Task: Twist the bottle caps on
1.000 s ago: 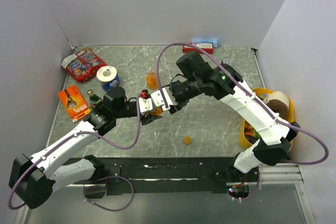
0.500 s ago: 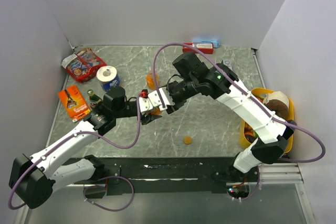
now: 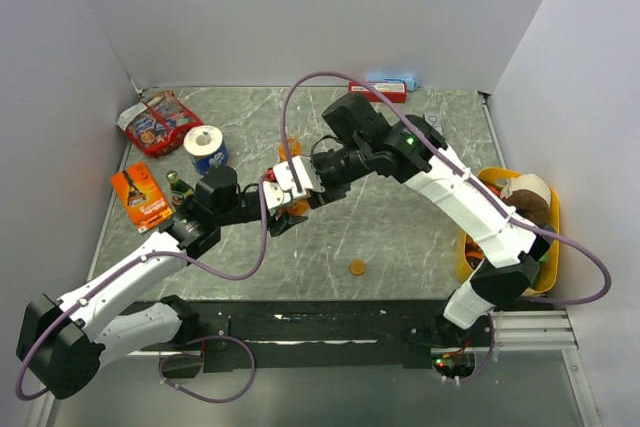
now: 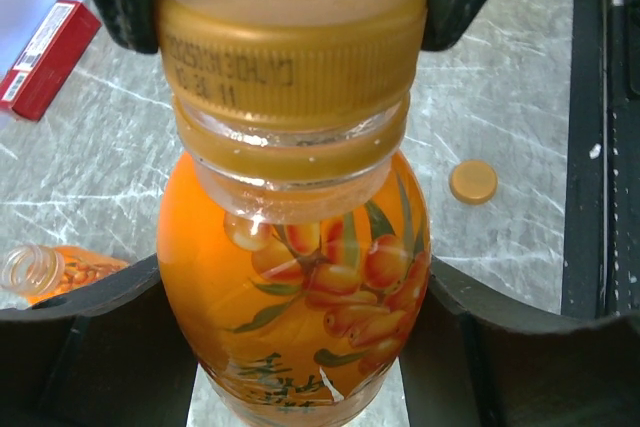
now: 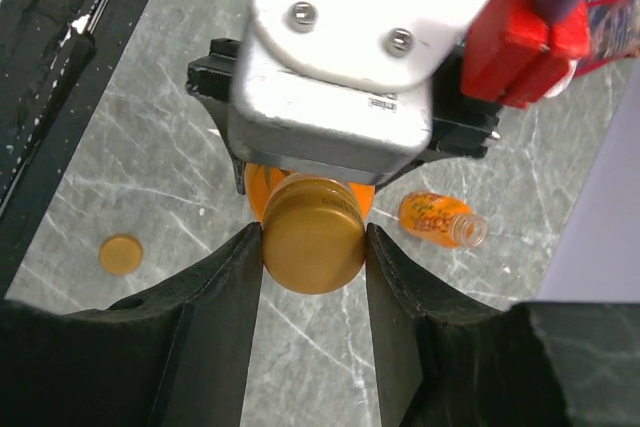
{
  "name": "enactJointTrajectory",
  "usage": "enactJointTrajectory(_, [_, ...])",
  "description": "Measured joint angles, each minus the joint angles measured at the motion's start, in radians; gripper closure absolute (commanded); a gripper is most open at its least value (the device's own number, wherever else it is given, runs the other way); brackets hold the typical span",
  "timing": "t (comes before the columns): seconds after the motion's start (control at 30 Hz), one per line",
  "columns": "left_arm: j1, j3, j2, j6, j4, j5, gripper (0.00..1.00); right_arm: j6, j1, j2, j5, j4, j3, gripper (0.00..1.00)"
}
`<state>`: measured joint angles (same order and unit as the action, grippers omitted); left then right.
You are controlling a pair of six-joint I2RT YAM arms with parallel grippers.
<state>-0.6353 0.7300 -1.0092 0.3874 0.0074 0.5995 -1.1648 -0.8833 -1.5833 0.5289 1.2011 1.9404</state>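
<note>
My left gripper [image 4: 295, 352] is shut on a small orange bottle [image 4: 295, 277] and holds it above the table. The bottle also shows in the top view [image 3: 297, 210]. A gold-orange cap [image 4: 290, 32] sits on its neck. My right gripper [image 5: 312, 277] is shut on that cap [image 5: 312, 234], one finger on each side. In the top view both grippers, left [image 3: 283, 212] and right [image 3: 290, 187], meet mid-table. A second orange bottle [image 5: 440, 218] stands upright, uncapped, also seen from above [image 3: 290, 150]. A loose orange cap [image 3: 357, 267] lies flat on the table and also shows in both wrist views [image 4: 473, 181] [image 5: 121, 253].
A toilet-paper roll [image 3: 205, 150], a dark green bottle [image 3: 178, 185], an orange packet [image 3: 140, 197] and a snack bag [image 3: 160, 122] are at the left. A red box [image 3: 377, 93] is at the back. A yellow bowl [image 3: 550, 219] stands at the right edge.
My right gripper has moved only slightly, still on the cap of the held bottle. The left arm and its bottle have stayed in place.
</note>
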Motion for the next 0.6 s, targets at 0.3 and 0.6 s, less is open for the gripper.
enactJointTrajectory(0.3, [-0.001,-0.09,0.033,-0.1,0.101,-0.074,0.99,0.134,0.0,-0.061,-0.022,0.0,0.042,0.66])
enactJointTrajectory(0.6, [-0.002,-0.144,0.06,-0.201,0.175,-0.127,0.99,0.253,0.0,-0.114,-0.045,0.003,0.106,0.62])
